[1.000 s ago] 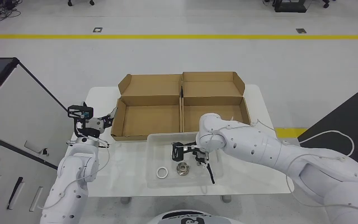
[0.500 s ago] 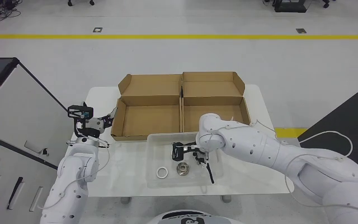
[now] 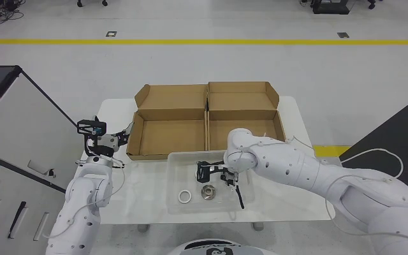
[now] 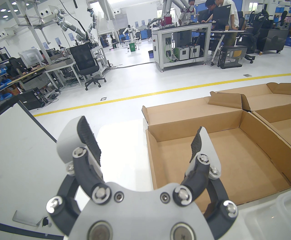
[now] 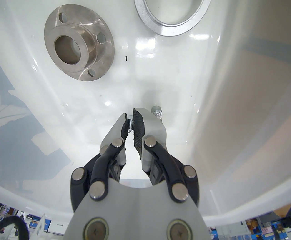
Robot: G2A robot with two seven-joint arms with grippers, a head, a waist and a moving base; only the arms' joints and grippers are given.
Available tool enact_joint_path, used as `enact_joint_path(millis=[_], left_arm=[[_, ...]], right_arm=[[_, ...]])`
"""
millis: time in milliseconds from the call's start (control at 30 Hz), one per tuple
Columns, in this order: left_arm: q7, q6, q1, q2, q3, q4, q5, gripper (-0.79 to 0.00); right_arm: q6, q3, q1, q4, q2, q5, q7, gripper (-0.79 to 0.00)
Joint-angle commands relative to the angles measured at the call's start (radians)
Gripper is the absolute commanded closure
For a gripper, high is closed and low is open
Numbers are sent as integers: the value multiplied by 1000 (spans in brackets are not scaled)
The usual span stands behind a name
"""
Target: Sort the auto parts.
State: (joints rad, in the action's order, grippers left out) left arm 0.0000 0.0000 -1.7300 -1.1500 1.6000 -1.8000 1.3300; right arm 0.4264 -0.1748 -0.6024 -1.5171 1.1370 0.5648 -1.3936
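A white plastic bin (image 3: pixel 173 167) stands at the table's front and holds the parts. My right gripper (image 3: pixel 224 181) is down inside it, closing on a small threaded bolt (image 5: pixel 130 125) between its tips (image 5: pixel 129 113). A second bolt (image 5: pixel 156 112) lies on the bin floor right beside the fingers. A steel flange with bolt holes (image 5: pixel 79 48) (image 3: pixel 207 191) and a flat metal ring (image 5: pixel 171 18) (image 3: pixel 185 196) lie farther along the bin floor. My left gripper (image 4: pixel 141 127) (image 3: pixel 124 137) hangs open and holds nothing, beside the left cardboard box.
Two open cardboard boxes sit side by side behind the bin, the left one (image 3: pixel 172 137) (image 4: pixel 216 159) and the right one (image 3: pixel 245 127), with nothing visible inside either. A thin black rod (image 3: pixel 240 197) sticks out from my right gripper. Bare table (image 3: pixel 137 185) lies left of the bin.
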Motion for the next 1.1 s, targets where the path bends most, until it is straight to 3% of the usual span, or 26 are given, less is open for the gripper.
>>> enact_joint_path(millis=[0, 500, 900, 1067], left_arm=[[0, 0, 0, 0, 0, 0, 0, -785], [0, 0, 0, 0, 0, 0, 0, -785], [0, 0, 0, 0, 0, 0, 0, -785], [0, 0, 0, 0, 0, 0, 0, -785]], right_arm=[[-11, -11, 7, -19, -7, -26, -11, 0], [-110, -176, -4, -278, -122, -191, -110, 0], [-113, -179, -5, -284, -124, -193, -113, 0], [-117, -260, -48, -240, -152, -292, -16, 0]])
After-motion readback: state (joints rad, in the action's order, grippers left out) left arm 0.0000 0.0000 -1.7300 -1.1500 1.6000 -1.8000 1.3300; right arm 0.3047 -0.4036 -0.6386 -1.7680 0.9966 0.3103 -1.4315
